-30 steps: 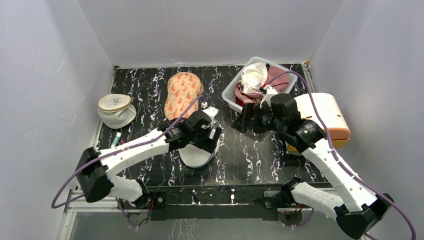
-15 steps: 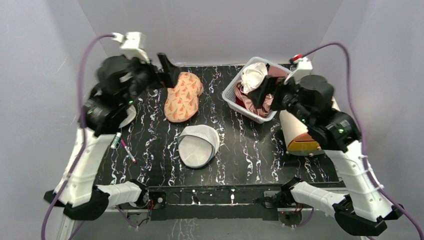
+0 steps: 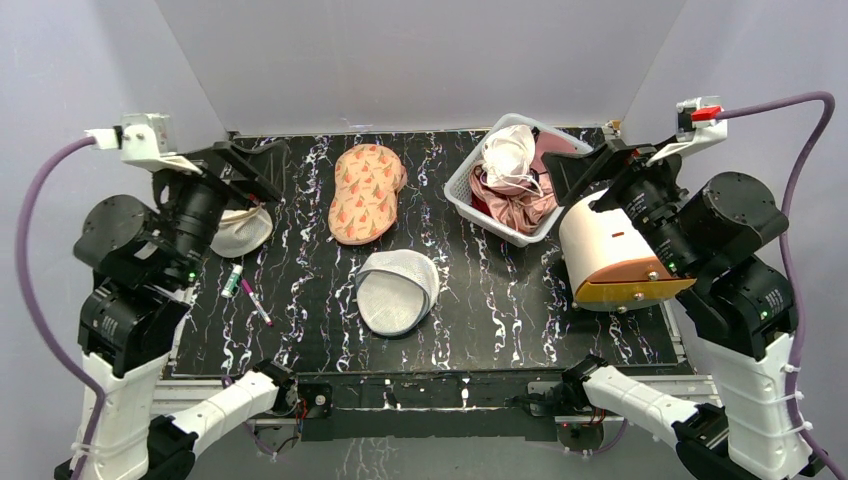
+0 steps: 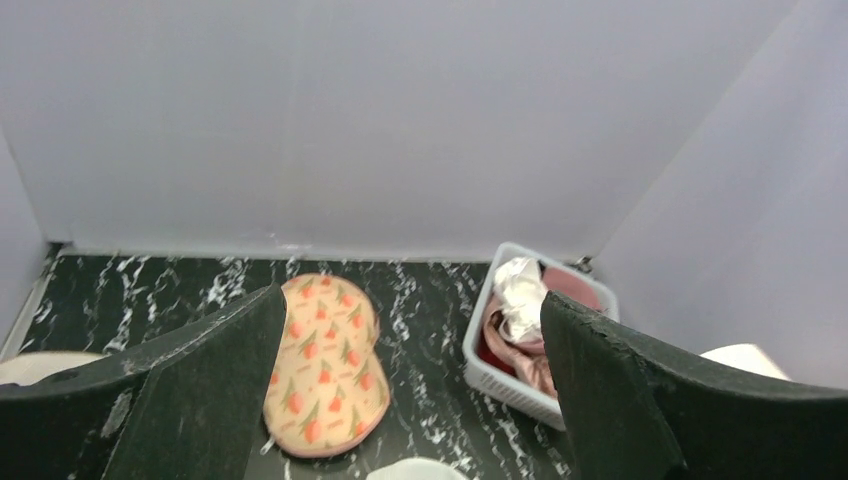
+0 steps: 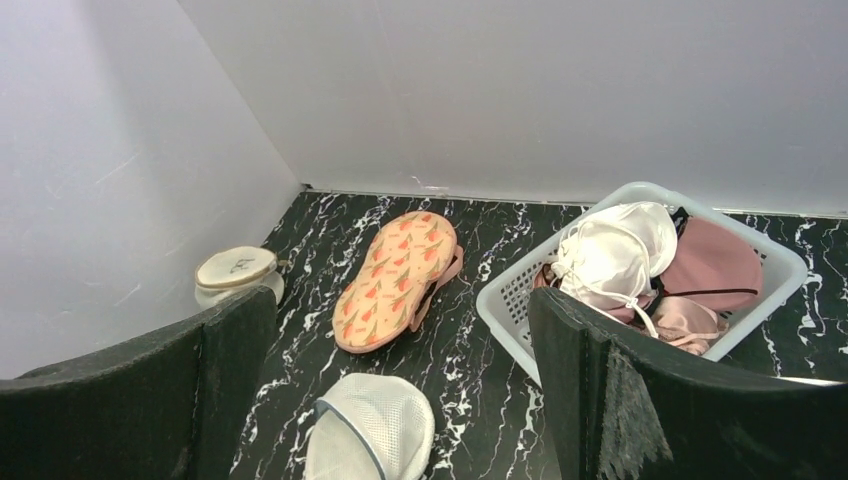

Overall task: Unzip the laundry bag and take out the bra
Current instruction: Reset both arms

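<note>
The laundry bag [image 3: 397, 290] lies on the black marbled table near the middle front. It is white-grey mesh, and its dark zip edge shows as a curved line in the right wrist view [image 5: 370, 430]. Only its top edge shows in the left wrist view [image 4: 415, 470]. The whitish bra [image 3: 510, 155] lies on top of the clothes in the white basket [image 3: 462, 190], apart from the bag, and also shows in both wrist views [image 5: 610, 255] [image 4: 520, 290]. My left gripper [image 3: 272, 172] [image 4: 410, 380] is open, empty and raised high at the left. My right gripper [image 3: 560, 178] [image 5: 400, 380] is open, empty and raised high at the right.
An orange patterned pouch [image 3: 365, 190] lies at the back middle. A mesh pouch with a cream top [image 3: 238, 228] sits at the left, partly behind my left arm. Pens [image 3: 245, 290] lie near it. A white and orange case [image 3: 615, 245] stands at the right. Pink and red clothes fill the basket.
Both arms have risen from low over the table to high up and drawn back to the sides. The left gripper has left the bag and the right gripper has left the basket.
</note>
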Action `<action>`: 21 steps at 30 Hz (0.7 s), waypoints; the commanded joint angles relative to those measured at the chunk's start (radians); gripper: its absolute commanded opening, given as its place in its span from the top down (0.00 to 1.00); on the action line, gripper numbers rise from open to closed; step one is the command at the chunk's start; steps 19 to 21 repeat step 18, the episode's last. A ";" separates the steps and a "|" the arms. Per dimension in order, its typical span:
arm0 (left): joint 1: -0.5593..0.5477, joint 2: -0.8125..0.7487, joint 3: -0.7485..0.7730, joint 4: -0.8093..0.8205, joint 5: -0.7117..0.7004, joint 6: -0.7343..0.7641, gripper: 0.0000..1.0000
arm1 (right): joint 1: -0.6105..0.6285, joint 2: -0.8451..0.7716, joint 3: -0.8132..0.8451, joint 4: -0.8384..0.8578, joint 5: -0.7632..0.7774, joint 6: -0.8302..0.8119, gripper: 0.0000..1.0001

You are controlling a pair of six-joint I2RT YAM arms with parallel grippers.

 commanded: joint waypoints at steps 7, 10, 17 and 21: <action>-0.001 -0.058 -0.119 0.109 -0.077 0.080 0.02 | -0.002 -0.036 -0.075 0.148 0.019 -0.027 0.02; 0.000 -0.057 -0.122 0.123 -0.080 0.096 0.02 | -0.002 -0.045 -0.086 0.154 0.026 -0.020 0.02; 0.000 -0.049 -0.149 0.136 -0.062 0.091 0.02 | -0.002 -0.051 -0.113 0.164 0.028 -0.030 0.02; -0.001 -0.046 -0.149 0.135 -0.058 0.087 0.02 | -0.002 -0.054 -0.120 0.170 0.024 -0.033 0.02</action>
